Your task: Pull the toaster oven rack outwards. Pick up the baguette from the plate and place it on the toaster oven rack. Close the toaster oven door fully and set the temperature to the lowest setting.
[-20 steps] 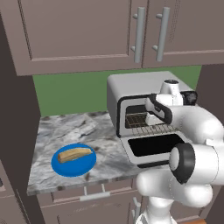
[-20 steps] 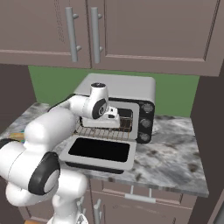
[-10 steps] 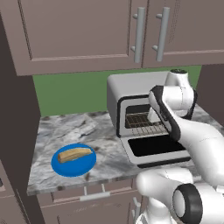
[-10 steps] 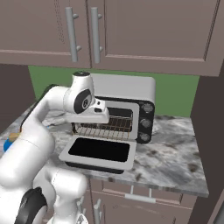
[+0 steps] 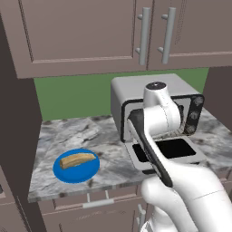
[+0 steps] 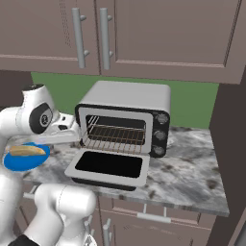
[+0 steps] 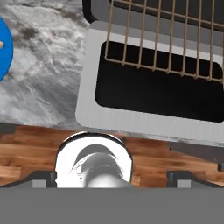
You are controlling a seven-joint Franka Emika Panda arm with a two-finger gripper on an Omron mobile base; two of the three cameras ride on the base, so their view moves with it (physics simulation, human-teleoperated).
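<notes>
Our arm hides part of the toaster oven; its rack juts over the dropped door. The baguette lies on the plate near the counter's front edge. Our gripper stands wide, holding nothing.

The arm hides most of the oven front in the left base view; the door shows beside the forearm, and the rack is behind it. In the hand view, the plate is cut by the left edge, just a blue sliver off to the end effector's side. The rack and door run off the top and right edges. The knobs are too small to read their settings.
</notes>
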